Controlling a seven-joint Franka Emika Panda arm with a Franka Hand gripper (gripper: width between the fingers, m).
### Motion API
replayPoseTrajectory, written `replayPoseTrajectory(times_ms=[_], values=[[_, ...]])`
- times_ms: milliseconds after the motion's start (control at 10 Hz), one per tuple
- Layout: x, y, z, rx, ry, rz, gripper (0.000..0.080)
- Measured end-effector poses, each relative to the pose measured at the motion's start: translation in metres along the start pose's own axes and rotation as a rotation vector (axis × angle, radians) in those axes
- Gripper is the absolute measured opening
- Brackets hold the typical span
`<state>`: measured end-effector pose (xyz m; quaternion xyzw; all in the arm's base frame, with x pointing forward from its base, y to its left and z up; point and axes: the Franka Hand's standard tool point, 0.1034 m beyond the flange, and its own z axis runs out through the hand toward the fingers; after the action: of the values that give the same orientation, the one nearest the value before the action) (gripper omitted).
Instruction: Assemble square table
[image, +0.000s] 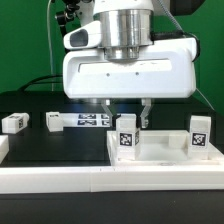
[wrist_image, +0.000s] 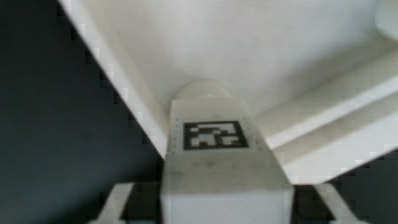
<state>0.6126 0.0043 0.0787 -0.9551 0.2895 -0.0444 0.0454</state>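
Centrally in the exterior view, the arm's bulky white hand hangs over a black counter (image: 60, 145). Its pincer (image: 128, 118) reaches straight down around a small white plastic leg with a black-and-white square tag (image: 126, 136). This tagged leg stands upright just below the frame's centre, at the near left corner of the large white square plastic slab with a raised rim (image: 165, 152), which fills the lower right.

The wrist view looks down the same tagged leg (wrist_image: 217, 135). The pincer (wrist_image: 222, 200) has a finger lying flush against each side of it, so it appears clamped on the leg. The slab (wrist_image: 249, 40) shows pale behind it.

Judging by the pose, the leg is held vertical so that its foot meets a corner socket squarely. A straight grip from above would also allow a twisting motion to fasten it. Whether the leg is already seated cannot be told.

A second white tagged leg (image: 200, 135) stands upright near the slab's right edge, which suggests that corner is already fitted. Two more loose white legs (image: 14, 122) (image: 52, 121) wait at middle left, lying well apart from the slab and open to a grasp from above. Between them and the hand lies the marker board (image: 95, 120), flat on the counter. A long white border rail (image: 50, 180) runs across the bottom of the frame. The slab's front edge lies along it, likely as a stop that keeps the slab from sliding.
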Motion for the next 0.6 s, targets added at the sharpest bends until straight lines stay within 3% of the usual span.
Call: replayPoseTrajectory(times_ms=[200,400,600], values=[[-0.0002,0.0008,0.0001,0.012,-0.005,0.252,0.029],[0.0027,0.0022,-0.0007,0.041,-0.003,0.433,0.029],[0.0039,0.0035,-0.0017,0.048,-0.013,0.694,0.029]])
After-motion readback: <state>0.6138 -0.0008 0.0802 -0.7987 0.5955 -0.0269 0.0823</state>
